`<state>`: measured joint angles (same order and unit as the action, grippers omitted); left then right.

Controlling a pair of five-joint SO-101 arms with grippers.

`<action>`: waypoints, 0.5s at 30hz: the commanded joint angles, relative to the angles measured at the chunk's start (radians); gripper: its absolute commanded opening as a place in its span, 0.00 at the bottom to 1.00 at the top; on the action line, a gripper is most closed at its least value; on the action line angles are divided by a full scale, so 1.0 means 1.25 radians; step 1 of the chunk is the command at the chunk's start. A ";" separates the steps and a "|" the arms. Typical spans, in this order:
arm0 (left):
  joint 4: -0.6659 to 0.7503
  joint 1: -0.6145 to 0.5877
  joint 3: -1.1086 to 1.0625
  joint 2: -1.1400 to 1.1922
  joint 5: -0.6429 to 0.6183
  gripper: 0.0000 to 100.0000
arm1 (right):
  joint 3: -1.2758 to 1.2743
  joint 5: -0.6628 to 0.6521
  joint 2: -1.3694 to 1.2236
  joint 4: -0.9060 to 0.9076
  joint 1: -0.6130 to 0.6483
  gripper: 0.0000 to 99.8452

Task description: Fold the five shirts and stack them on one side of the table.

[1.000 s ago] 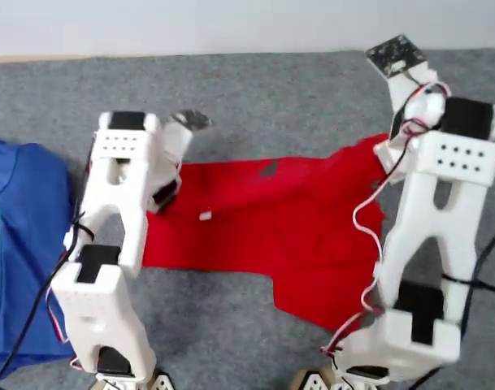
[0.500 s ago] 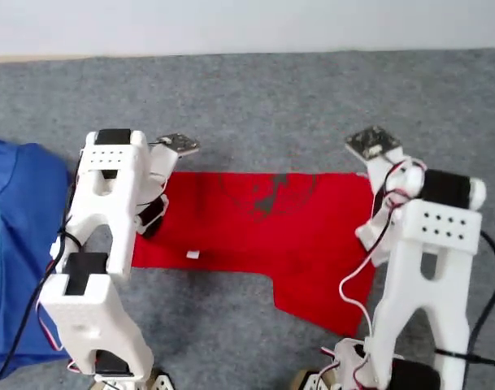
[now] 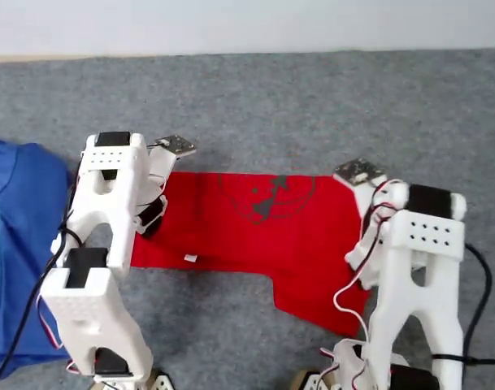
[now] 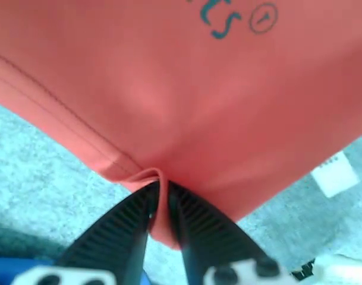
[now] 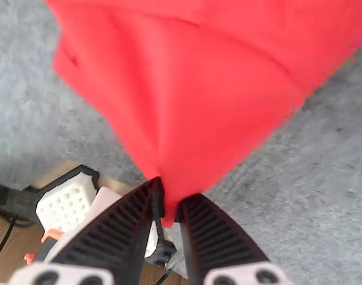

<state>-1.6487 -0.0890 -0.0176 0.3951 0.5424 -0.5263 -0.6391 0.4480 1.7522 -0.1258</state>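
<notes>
A red shirt [image 3: 255,223] with a dark round print lies spread across the middle of the grey table, folded over on itself, a white tag near its front edge. At the shirt's left edge my left gripper [image 3: 155,213] is shut on the fabric; the left wrist view shows a pinched fold of red shirt [image 4: 169,119] between the black fingers [image 4: 118,228]. My right gripper [image 3: 362,244] is shut on the shirt's right edge, and red cloth [image 5: 186,113] hangs from its fingers [image 5: 207,237] above the table.
A blue shirt [image 3: 23,244] with a teal patch lies at the table's left edge, beside the left arm. Bare grey cloth-covered table [image 3: 271,106] stretches behind the red shirt to the back wall. The arms' bases stand at the front edge.
The right gripper drew the red shirt's far edge toward the front, folding it flatter. The right arm moved down and left; the print is now face up.
</notes>
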 commanded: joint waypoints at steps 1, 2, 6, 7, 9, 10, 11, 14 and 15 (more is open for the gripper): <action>0.014 -0.006 0.002 -0.004 0.004 0.01 | -0.004 0.020 0.034 0.031 0.040 0.01; 0.014 -0.006 0.002 -0.004 0.004 0.01 | -0.004 0.028 0.034 0.033 0.047 0.01; 0.012 -0.007 0.002 -0.004 0.004 0.01 | -0.004 0.032 0.035 0.035 0.074 0.01; 0.012 -0.007 0.002 -0.004 0.004 0.01 | -0.004 0.032 0.035 0.035 0.085 0.01; 0.014 -0.007 0.002 -0.004 0.004 0.01 | -0.004 0.033 0.035 0.036 0.112 0.01; 0.014 -0.007 0.002 -0.004 0.004 0.01 | -0.004 0.033 0.035 0.036 0.128 0.01; 0.014 -0.007 0.002 -0.004 0.004 0.01 | -0.004 0.033 0.035 0.036 0.142 0.01; 0.014 -0.007 0.002 -0.004 0.004 0.01 | -0.002 0.033 0.034 0.036 0.186 0.01; 0.014 -0.007 0.002 -0.004 0.004 0.01 | 0.000 0.034 0.034 0.036 0.202 0.01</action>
<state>-1.6410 -0.0890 -0.0176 0.3951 0.5424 -0.5355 -0.6053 0.4480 1.7522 0.0767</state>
